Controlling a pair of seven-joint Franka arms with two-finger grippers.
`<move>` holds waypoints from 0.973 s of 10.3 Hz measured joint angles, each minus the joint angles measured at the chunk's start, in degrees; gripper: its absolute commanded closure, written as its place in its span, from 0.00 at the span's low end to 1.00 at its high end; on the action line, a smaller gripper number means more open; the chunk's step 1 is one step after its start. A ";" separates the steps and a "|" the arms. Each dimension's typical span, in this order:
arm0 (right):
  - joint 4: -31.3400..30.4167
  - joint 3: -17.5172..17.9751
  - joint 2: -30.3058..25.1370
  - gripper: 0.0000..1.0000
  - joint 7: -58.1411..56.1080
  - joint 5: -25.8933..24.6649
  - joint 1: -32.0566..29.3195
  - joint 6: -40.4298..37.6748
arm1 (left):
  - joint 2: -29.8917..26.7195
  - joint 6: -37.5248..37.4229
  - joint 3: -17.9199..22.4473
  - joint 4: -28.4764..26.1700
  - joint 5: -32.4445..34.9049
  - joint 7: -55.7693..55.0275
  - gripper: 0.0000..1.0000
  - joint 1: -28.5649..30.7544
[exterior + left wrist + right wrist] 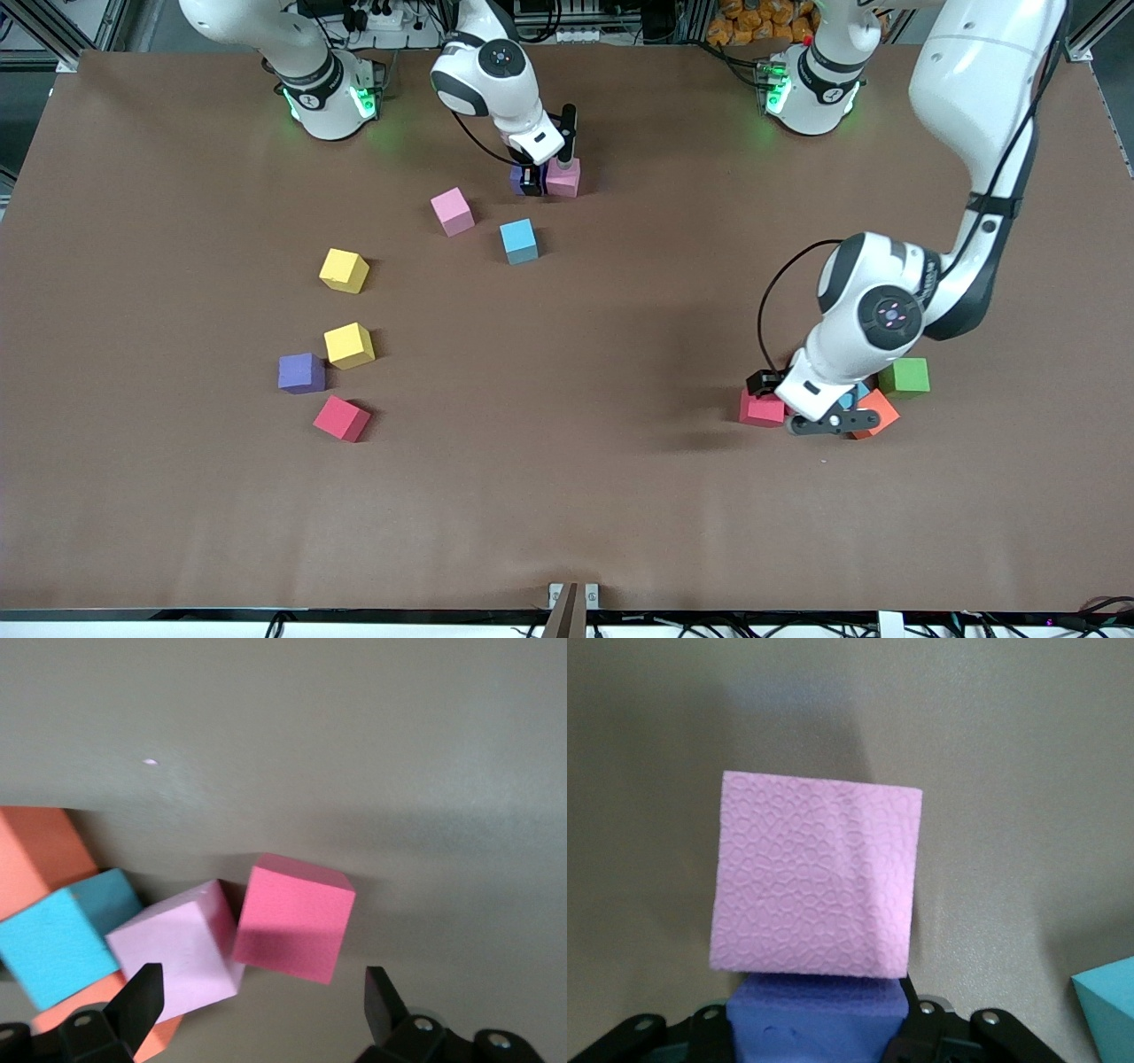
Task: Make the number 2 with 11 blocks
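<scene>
My right gripper [532,180] [819,1028] is shut on a purple block [519,177] [819,1014], which presses against a pink block [563,177] [815,873] near the robots' bases. My left gripper [802,412] [261,1005] hangs open low over a cluster: a red block [762,408] [297,917], a light pink block [177,948], a blue block [858,395] [58,939] and an orange block [879,413] [35,855]. Nothing sits between its fingers [142,997]. No number 2 is in view.
Loose cubes lie toward the right arm's end: pink [452,211], blue [519,241], two yellow [344,270] [349,346], purple [301,372], red [341,418]. A green cube [904,376] stands beside the cluster.
</scene>
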 measured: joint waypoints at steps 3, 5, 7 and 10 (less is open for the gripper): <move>0.03 0.05 0.00 1.00 0.08 0.00 0.03 0.02 | 3.61 0.15 1.27 1.63 0.44 0.24 0.00 -1.49; 0.11 0.10 0.00 1.00 0.95 0.00 0.39 0.08 | 4.75 0.63 1.79 1.99 2.43 1.20 0.00 -1.60; 0.23 0.10 0.00 1.00 1.24 0.00 0.76 0.08 | 5.21 1.18 1.88 2.19 2.59 1.73 0.00 -1.65; 0.29 0.10 0.00 0.00 1.37 0.00 0.93 0.08 | 5.29 1.44 1.89 2.57 2.59 1.80 0.00 -2.05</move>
